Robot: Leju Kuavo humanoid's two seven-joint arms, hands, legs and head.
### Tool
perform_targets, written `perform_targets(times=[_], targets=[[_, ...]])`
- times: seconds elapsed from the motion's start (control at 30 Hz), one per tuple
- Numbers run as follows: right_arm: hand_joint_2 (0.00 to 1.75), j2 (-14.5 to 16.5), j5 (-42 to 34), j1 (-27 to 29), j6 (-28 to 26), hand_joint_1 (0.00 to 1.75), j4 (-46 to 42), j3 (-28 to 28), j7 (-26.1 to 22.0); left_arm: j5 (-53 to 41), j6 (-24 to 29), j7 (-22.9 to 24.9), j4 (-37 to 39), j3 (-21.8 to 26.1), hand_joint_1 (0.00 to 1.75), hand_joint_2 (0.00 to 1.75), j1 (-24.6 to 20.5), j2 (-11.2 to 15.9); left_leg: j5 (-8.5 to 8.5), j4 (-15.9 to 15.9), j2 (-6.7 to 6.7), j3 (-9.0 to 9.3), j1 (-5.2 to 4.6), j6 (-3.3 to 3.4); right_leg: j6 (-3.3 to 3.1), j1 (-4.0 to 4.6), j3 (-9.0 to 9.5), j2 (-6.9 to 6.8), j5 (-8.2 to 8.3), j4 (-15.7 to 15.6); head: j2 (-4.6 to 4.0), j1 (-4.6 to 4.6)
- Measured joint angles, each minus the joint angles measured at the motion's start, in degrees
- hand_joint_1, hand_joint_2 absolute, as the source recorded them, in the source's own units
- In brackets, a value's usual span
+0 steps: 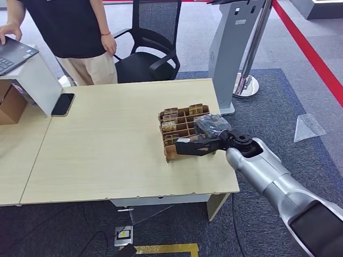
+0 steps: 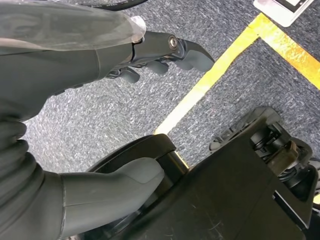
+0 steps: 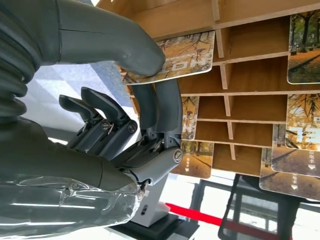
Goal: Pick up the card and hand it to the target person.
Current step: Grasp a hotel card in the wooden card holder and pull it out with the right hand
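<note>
A person (image 1: 76,32) was seen standing at the far left of the bench (image 1: 113,139), well apart from the divided wooden rack (image 1: 184,131) near its right edge. A card (image 3: 177,57) was pinched between the thumb and fingers of the right hand (image 1: 202,140), its far end seemingly not yet out of its slot. If drawn out crookedly, it could be snagged on a divider and dropped. The left hand (image 2: 151,55) was seen hanging empty over carpet, fingers loosely apart.

autumn-print card (image 3: 177,57) pinched flat by right hand (image 3: 151,100), above slotted wooden rack (image 3: 245,85).
</note>
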Motion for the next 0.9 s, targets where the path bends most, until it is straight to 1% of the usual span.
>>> perform_targets(times=[0.23,0.53,0.9], targets=[[1.75,-0.5,1.2,-1.5,0.4,1.75,-0.3,1.9,0.1,0.5,0.1,-0.2,0.1,0.0,0.0,1.75,0.0,0.1,0.0,0.0,0.0,-0.02,0.0,0.0,0.0,0.0,0.0,0.0,0.0,0.0,0.0,0.01],[1.75,-0.6,5.7,-4.0,-0.3,1.75,-0.9,4.6,4.6,1.1,0.6,-0.3,0.1,0.0,0.0,1.75,0.3,0.2,0.0,0.0,0.0,-0.04,0.0,0.0,0.01,0.0,-0.02,0.0,0.01,0.0,0.0,0.0],[1.75,-0.9,5.3,-6.2,1.6,1.75,-5.1,5.6,6.4,1.2,0.6,-0.4,0.2,-0.1,0.0,1.75,0.4,0.3,0.0,0.0,0.0,-0.04,0.0,0.0,0.01,0.0,-0.03,0.0,0.01,0.0,0.0,0.0]])
